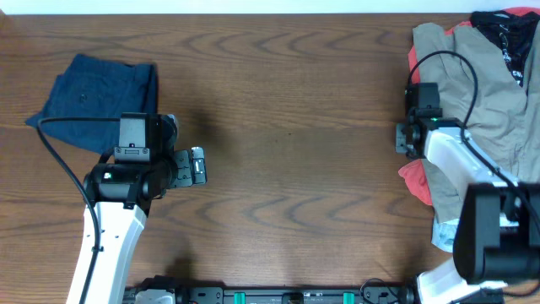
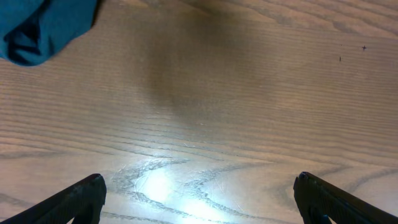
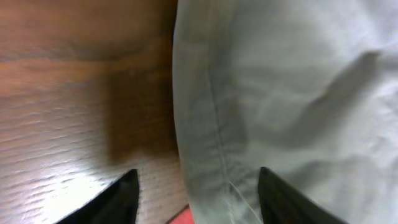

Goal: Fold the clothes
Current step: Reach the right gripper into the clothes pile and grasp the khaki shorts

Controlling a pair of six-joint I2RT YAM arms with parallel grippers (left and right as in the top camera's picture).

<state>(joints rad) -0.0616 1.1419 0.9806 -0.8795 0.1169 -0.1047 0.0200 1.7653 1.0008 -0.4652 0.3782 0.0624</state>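
A folded dark blue garment point(image 1: 97, 100) lies at the far left of the table; its corner shows in the left wrist view point(image 2: 43, 28). A pile of clothes sits at the right edge: a khaki garment point(image 1: 481, 84) on top, a red one point(image 1: 418, 179) under it, a black one point(image 1: 504, 29) at the back. My left gripper point(image 1: 196, 165) is open and empty over bare wood point(image 2: 198, 199), right of the blue garment. My right gripper point(image 1: 403, 137) is open at the khaki garment's left edge point(image 3: 205, 193), its fingers on either side of the hem.
The wooden table point(image 1: 287, 127) spans the view. A light blue item point(image 1: 445, 235) lies at the front of the pile. The right arm's black cable point(image 1: 456, 63) arcs over the khaki garment. The arm bases stand at the near edge.
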